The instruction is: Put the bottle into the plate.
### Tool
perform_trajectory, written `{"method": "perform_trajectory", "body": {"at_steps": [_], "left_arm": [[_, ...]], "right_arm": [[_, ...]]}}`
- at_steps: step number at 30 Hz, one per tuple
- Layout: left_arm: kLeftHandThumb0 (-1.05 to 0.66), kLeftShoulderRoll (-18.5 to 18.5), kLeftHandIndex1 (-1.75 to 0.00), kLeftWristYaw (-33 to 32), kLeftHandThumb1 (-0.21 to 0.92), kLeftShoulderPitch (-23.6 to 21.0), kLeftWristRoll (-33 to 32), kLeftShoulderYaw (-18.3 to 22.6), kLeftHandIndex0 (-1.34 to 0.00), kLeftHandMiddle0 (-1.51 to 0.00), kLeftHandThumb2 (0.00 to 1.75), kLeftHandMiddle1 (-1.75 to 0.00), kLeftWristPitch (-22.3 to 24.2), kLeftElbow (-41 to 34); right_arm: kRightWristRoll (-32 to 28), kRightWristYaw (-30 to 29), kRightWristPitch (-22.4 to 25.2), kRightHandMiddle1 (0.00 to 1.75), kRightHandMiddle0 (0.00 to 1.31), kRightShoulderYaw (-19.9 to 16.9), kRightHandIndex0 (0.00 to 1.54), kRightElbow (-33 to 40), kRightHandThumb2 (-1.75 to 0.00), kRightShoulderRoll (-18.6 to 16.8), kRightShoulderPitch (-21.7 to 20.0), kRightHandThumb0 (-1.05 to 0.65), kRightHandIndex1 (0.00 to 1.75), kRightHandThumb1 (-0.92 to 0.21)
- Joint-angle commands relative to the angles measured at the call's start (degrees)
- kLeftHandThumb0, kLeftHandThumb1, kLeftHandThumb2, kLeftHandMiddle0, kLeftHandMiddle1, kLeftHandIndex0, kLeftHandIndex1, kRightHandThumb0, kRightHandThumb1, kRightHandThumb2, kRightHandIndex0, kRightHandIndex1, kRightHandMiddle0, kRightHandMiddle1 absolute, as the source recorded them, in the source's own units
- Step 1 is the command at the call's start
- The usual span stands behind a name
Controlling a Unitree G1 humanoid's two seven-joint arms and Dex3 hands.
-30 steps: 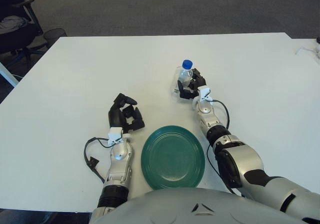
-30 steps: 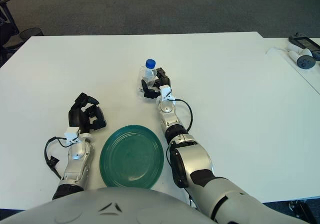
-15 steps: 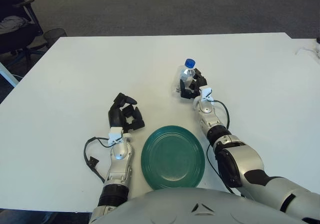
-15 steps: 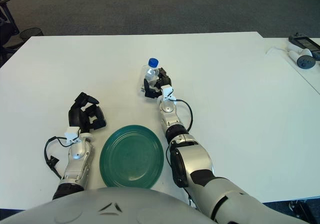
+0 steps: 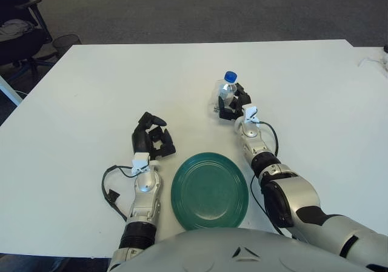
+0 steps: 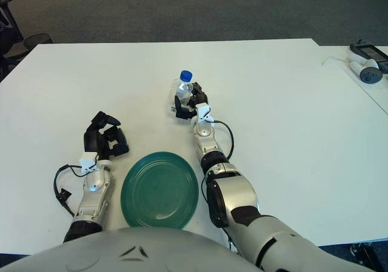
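Nearest, one green plate (image 5: 210, 191) on the white tabletop (image 5: 91, 102), nothing in it; just to its left, left robot hand (image 5: 152, 140), fingers curled, holding nothing; farther back, right robot hand (image 5: 233, 105) wrapped around one clear bottle (image 5: 226, 94) with a blue cap, upright, beyond the plate and apart from it; likely light, thin-walled and smooth, so prone to denting or slipping; best gripped mid-body, below the cap; two hands, one bottle, one plate.
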State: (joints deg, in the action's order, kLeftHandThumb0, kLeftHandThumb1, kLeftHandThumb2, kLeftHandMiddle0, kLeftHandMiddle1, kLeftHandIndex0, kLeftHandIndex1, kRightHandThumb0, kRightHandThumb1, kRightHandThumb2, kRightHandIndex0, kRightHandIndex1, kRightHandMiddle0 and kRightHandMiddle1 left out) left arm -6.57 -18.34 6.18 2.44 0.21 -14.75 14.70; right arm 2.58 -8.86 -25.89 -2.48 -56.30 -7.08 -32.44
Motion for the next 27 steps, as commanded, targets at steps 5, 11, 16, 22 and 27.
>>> {"method": "perform_trajectory", "body": {"at_steps": [5,11,16,22,27], "left_arm": [[-0.58,-1.4,-1.75,0.2,0.06,1.6,0.0,0.1,-0.82,-1.35,1.63,-1.75,2.1,1.0],[-0.59,-1.3,-1.75,0.8,0.06,2.1,-0.3,-0.1,-0.83,-1.35,1.63,-1.75,2.8,0.1],[-0.59,-1.4,-1.75,0.6,0.05,2.3,0.0,-0.4,-0.83,-1.35,1.64,-1.75,2.6,-0.2],[-0.59,-1.4,-1.75,1.4,0.05,2.2,-0.6,-0.4,-0.84,-1.36,1.65,-1.75,2.1,0.5],[-0.60,-1.8,-1.75,1.3,0.05,2.3,-0.8,-0.3,-0.84,-1.36,1.65,-1.75,2.4,0.2]], "right_arm": [[-5.1,8.0,8.0,1.75,1.06,4.0,1.29,37.3,-1.42,-0.3,14.4,-0.07,1.75,-0.23],[-8.5,13.7,4.8,1.75,1.04,8.1,1.28,50.2,-1.39,0.5,22.4,-0.08,1.75,-0.25],[-8.4,18.6,1.3,1.75,1.04,13.0,1.30,57.4,-1.37,3.4,29.1,-0.08,1.75,-0.25],[-3.9,21.6,-8.1,1.75,1.07,17.4,1.30,61.8,-1.39,6.7,33.9,-0.07,1.75,-0.24],[0.7,22.6,-18.4,1.75,1.08,18.0,1.29,59.5,-1.41,8.9,32.1,-0.08,1.75,-0.23]]}}
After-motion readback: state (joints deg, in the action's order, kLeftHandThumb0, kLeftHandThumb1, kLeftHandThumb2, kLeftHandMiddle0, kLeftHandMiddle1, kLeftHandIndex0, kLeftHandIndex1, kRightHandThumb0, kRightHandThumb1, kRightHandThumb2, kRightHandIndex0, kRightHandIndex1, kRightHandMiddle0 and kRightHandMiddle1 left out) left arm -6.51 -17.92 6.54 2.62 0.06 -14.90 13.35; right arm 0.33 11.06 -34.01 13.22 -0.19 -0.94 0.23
